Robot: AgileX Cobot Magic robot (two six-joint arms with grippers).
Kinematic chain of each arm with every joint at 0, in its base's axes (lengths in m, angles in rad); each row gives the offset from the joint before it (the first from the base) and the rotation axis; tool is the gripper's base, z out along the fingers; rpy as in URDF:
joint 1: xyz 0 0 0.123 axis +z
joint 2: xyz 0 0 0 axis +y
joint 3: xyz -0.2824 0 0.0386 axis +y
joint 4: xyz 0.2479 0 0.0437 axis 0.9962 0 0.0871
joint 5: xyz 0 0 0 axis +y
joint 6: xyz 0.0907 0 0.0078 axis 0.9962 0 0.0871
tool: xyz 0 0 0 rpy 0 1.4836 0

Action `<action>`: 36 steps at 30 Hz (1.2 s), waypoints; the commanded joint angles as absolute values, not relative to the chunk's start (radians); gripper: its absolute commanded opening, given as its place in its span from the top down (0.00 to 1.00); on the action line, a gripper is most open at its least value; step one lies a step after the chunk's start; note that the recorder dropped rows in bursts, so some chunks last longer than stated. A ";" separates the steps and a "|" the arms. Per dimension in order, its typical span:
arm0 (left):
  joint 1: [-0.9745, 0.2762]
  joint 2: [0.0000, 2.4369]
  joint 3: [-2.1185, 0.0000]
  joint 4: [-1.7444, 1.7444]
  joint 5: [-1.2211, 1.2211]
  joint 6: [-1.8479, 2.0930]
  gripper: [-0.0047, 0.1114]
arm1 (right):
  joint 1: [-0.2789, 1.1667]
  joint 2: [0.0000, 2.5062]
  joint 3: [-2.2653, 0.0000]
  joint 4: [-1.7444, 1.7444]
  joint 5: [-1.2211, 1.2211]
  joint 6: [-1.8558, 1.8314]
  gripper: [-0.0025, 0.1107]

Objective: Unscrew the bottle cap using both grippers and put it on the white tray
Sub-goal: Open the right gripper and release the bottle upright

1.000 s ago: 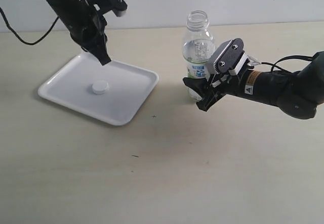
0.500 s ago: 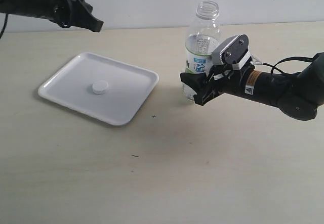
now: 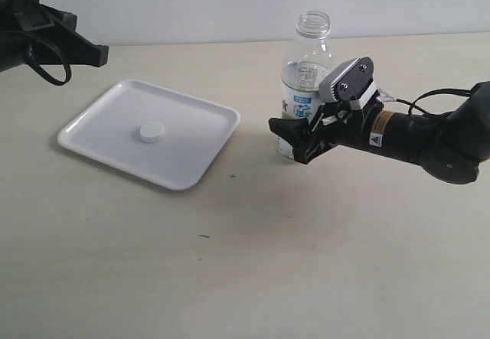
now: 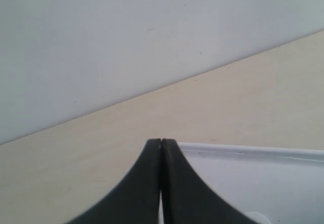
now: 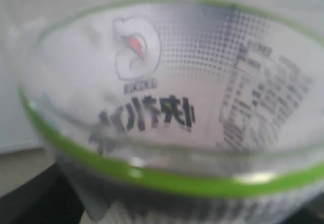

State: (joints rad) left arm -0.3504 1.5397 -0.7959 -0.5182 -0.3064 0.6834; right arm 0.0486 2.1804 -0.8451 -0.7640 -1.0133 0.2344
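The small round white ribbed plastic bottle cap (image 3: 151,132) is found lying flat near the middle of the flat white plastic tray (image 3: 191,136), which rests on the pale bench (image 3: 230,262). The clear plastic drink bottle (image 3: 311,63) is open-necked and is flanked low on its body by the opening fingers of the right gripper (image 3: 295,141). The fingers of the left gripper (image 4: 161,148) are pressed together on nothing, off beyond the tray's rim. The cap is judged light and stiff; its ribbed side would best be pinched across the width.

Label print on the bottle (image 5: 152,82) is too blurred to read.
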 commanded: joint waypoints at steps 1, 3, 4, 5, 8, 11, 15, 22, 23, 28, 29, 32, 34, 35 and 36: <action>-0.350 1.531 -0.794 -0.508 -0.320 0.673 0.96 | 0.046 2.147 -0.845 -0.763 -1.037 0.241 0.27; -0.350 1.531 -0.794 -0.508 -0.320 0.673 0.96 | 0.046 2.137 -0.845 -0.763 -1.037 0.241 0.25; -0.350 1.531 -0.794 -0.508 -0.320 0.673 0.96 | 0.046 2.131 -0.845 -0.763 -1.037 0.257 0.24; -0.350 1.531 -0.794 -0.508 -0.320 0.673 0.96 | 0.046 2.126 -0.845 -0.763 -1.033 0.270 0.24; -0.350 1.531 -0.794 -0.508 -0.322 0.673 0.96 | 0.046 2.092 -0.845 -0.774 -0.980 0.287 0.23; -0.350 1.531 -0.794 -0.508 -0.322 0.673 0.96 | 0.046 2.049 -0.845 -0.788 -0.877 0.289 0.23; -0.350 1.531 -0.794 -0.508 -0.322 0.671 0.96 | 0.046 2.006 -0.845 -0.790 -0.796 0.372 0.23; -0.350 1.531 -0.794 -0.508 -0.318 0.673 0.96 | 0.046 1.969 -0.844 -0.873 -0.794 0.421 0.23; -0.350 1.531 -0.794 -0.508 -0.318 0.673 0.96 | 0.046 1.967 -0.844 -0.880 -0.794 0.426 0.23; -0.350 1.531 -0.794 -0.508 -0.318 0.673 0.96 | 0.046 1.953 -0.839 -0.883 -0.794 0.456 0.23; -0.350 1.531 -0.794 -0.508 -0.318 0.673 0.96 | 0.046 1.944 -0.834 -0.883 -0.798 0.456 0.23; -0.350 1.531 -0.794 -0.508 -0.318 0.673 0.96 | 0.046 1.907 -0.815 -0.878 -0.798 0.451 0.23; -0.350 1.531 -0.794 -0.508 -0.318 0.673 0.96 | 0.046 1.876 -0.795 -0.878 -0.798 0.450 0.23; -0.350 1.531 -0.794 -0.508 -0.318 0.673 0.96 | 0.046 1.865 -0.790 -0.878 -0.798 0.450 0.23; -0.350 1.531 -0.794 -0.508 -0.318 0.673 0.96 | 0.046 1.854 -0.781 -0.878 -0.798 0.450 0.23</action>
